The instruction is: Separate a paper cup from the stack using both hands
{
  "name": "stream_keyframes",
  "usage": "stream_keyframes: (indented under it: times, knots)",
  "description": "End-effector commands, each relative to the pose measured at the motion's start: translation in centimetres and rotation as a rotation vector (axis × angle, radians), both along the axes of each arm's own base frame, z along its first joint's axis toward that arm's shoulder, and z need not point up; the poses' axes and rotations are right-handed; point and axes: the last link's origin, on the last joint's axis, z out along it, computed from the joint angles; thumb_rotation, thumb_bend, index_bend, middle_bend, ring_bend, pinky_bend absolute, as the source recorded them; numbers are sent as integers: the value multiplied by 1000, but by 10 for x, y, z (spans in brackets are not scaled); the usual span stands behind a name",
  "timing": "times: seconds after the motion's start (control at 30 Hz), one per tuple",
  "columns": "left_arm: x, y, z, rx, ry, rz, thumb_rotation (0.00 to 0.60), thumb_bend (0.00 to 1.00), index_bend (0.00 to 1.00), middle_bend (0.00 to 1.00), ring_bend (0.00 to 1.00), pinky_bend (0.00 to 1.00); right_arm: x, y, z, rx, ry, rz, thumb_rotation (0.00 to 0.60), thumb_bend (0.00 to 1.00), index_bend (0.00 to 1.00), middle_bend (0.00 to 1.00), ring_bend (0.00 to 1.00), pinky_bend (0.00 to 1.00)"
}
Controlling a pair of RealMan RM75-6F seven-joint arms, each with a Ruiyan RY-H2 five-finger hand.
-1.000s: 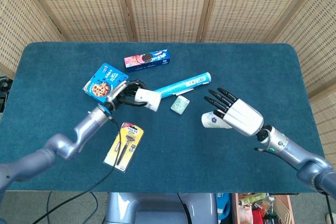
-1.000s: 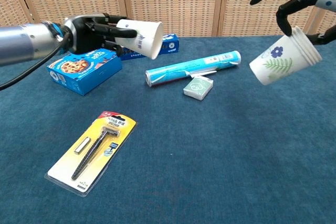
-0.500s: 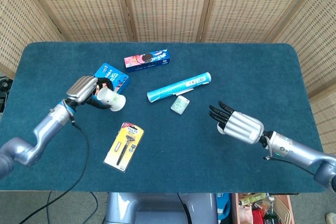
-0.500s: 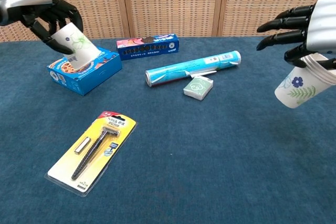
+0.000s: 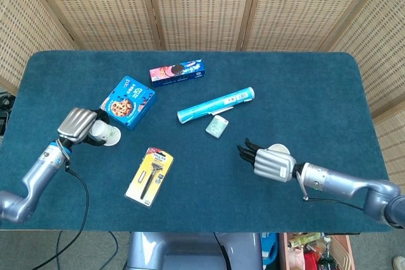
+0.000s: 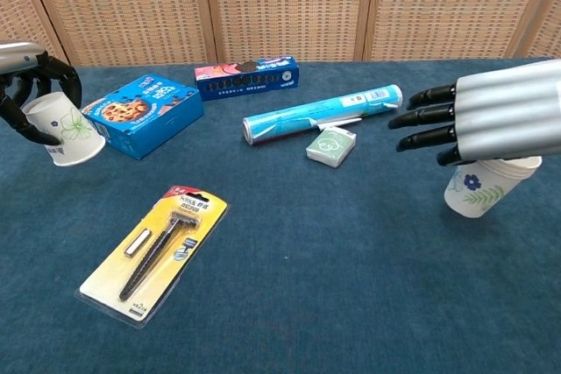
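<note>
Two cups now apart, so the separation itself looks done; what seems left is setting both down and letting go. Nearest, toward the front edge of the table (image 5: 304, 80), the razor pack (image 6: 153, 254) lies flat, left of centre. Right hand (image 6: 504, 124) sits over the remaining stack (image 6: 478, 190) right of centre, about midway between front and back; fingers reach left past the stack, and whether thumb and fingers grip it I cannot tell from the chest view, though the stack hangs tilted beneath the palm as if held. Head view shows only the rim of that stack under the knuckles. Left hand (image 6: 26, 85) at the left edge, fingers curled round the single paper cup (image 6: 64, 129), mouth tilted away from the arm, cup low over the cloth or touching it: cannot tell which. Further back: small green packet (image 6: 331, 145), blue tube (image 6: 323, 114), cookie box (image 6: 143, 115) just beside the left cup, then the long biscuit box (image 6: 246, 76) toward the far edge
</note>
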Motion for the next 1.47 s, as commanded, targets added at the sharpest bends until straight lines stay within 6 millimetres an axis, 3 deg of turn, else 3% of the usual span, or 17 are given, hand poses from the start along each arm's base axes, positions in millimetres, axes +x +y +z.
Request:
stream_keyframes:
  times: [0.03, 0.13, 0.17, 0.27, 0.53, 0.7, 0.77, 1.0, 1.1, 1.3, 1.47]
  knots:
    - [-6, -2, -8, -4, 12, 14, 600, 78, 524, 425, 495, 612, 4, 0, -8, 11, 1, 10, 600, 307, 424, 256, 149, 243]
    - [-8, -3, -16, -14, 22, 24, 600, 78, 296, 172, 248, 449, 9, -1, -13, 14, -26, 13, 600, 82, 246, 194, 146, 243]
    - [-9, -3, -19, -23, 26, 30, 600, 78, 166, 78, 157, 374, 11, -2, -14, 7, -51, 14, 600, 47, 213, 170, 139, 243]
    - [-8, -5, -23, -60, 15, 61, 600, 78, 7, 0, 43, 293, 17, -3, -13, -20, -122, -9, 600, 0, 148, 109, 113, 238]
    - [8, -11, -1, -21, -97, 46, 600, 77, 0, 0, 0, 149, 35, 4, 12, -96, -312, -22, 600, 0, 129, 54, 44, 195]
    - [11, -30, 30, 74, -202, 14, 600, 77, 0, 0, 0, 2, 30, 25, 53, -202, -529, -156, 600, 0, 24, 0, 0, 56]
    - [7, -40, 38, 111, -213, 21, 600, 77, 0, 0, 0, 0, 20, 35, 65, -249, -603, -257, 600, 0, 0, 0, 0, 6]
    - [-12, -83, 57, 270, -227, 81, 600, 77, 0, 0, 0, 0, -30, 75, 98, -407, -929, -645, 600, 0, 0, 0, 0, 0]
    - [-19, -104, 58, 386, -174, 55, 600, 77, 0, 0, 0, 0, -57, 94, 98, -449, -1004, -762, 600, 0, 0, 0, 0, 0]
    - [-27, -140, 51, 400, -123, 71, 600, 76, 0, 0, 0, 0, -98, 123, 84, -489, -1075, -902, 600, 0, 0, 0, 0, 0]
    - [-29, -151, 49, 388, -116, 67, 600, 77, 0, 0, 0, 0, -115, 130, 78, -510, -1083, -956, 600, 0, 0, 0, 0, 0]
